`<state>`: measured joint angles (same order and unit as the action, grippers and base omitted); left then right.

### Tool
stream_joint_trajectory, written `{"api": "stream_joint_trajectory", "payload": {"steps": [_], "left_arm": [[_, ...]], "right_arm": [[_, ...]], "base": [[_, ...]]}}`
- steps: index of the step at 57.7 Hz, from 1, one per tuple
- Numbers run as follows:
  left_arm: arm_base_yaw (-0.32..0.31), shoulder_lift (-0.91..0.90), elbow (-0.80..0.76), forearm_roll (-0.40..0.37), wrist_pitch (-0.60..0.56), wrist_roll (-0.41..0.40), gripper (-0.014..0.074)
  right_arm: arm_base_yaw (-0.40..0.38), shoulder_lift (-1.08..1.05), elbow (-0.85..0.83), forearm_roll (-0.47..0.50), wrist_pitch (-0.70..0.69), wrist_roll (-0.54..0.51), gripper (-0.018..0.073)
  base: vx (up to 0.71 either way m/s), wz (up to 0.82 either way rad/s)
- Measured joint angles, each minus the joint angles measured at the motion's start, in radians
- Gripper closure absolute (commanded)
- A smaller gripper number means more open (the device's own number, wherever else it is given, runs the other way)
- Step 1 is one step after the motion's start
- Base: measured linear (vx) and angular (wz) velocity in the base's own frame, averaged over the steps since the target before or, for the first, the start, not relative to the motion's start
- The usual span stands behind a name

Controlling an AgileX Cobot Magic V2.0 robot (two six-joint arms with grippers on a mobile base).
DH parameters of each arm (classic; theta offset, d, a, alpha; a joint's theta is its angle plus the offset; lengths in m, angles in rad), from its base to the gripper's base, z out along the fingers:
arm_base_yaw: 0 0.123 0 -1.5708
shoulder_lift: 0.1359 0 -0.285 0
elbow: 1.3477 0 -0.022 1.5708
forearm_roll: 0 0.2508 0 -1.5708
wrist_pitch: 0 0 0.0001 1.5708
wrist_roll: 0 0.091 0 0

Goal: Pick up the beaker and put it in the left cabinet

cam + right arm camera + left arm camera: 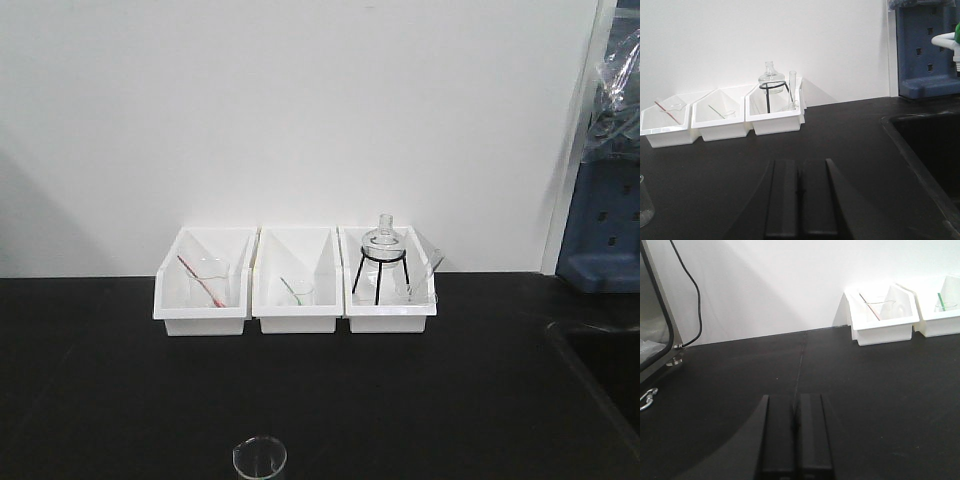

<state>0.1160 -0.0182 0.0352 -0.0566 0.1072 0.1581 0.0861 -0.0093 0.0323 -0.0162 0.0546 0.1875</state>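
- The beaker [260, 458] stands upright on the black table [120, 400], low in the front view, well apart from the three white bins [297, 300]; nothing touches it
- It is a small, clear glass cylinder with a flared rim, and it looks empty
- It is probably light, stiff, slippery and breakable, so a gentle pinch across the straight wall just below the rim seems safest
- The left claw [794, 405] and right claw [801, 167] both have their jaws pressed together, holding nothing

Even bright indoor light, soft shadows on white wall [300, 100], slightly grainy, mild blur.
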Motion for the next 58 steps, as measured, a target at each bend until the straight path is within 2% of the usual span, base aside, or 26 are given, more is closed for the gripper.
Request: {"api": "stream_joint_trajectory", "payload": {"steps": [58], "left_arm": [[0.000,0.000,0.000,0.000,0.000,0.000,0.0603]], "right_arm": [[0.000,0.000,0.000,0.000,0.000,-0.004,0.0564]], "base": [[0.00,0.00]]}}
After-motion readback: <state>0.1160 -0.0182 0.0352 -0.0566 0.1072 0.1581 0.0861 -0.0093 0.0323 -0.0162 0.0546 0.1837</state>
